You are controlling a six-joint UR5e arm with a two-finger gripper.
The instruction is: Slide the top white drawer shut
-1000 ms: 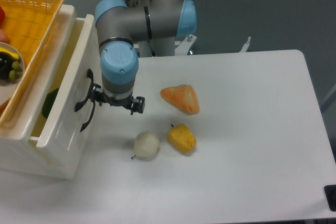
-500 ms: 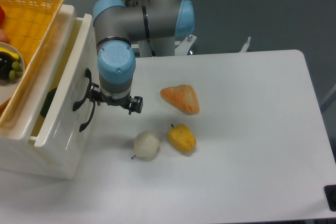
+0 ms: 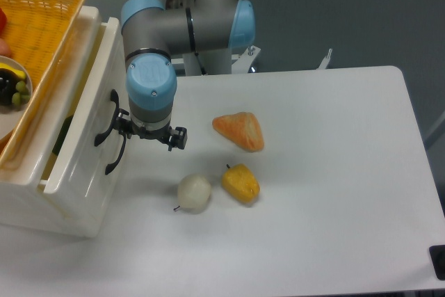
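Note:
The top white drawer (image 3: 80, 151) sticks out of its white cabinet (image 3: 42, 206) at the left, partly open, with a dark green thing showing in the gap. Its curved black handle (image 3: 111, 133) faces right. My gripper (image 3: 149, 132) points straight down beside the drawer front, its left finger touching the front by the handle. The fingers (image 3: 179, 137) stand apart with nothing between them, so the gripper is open. The blue wrist leaves the fingers in view from above.
A yellow woven basket (image 3: 38, 26) with fruit sits on top of the cabinet. On the table to my right lie an orange wedge-shaped item (image 3: 240, 130), a yellow fruit (image 3: 240, 183) and a white round item (image 3: 194, 193).
The gripper has shifted a little to the left, and the drawer front with its handle has slid left with it, narrowing the gap. The loose items have not moved.

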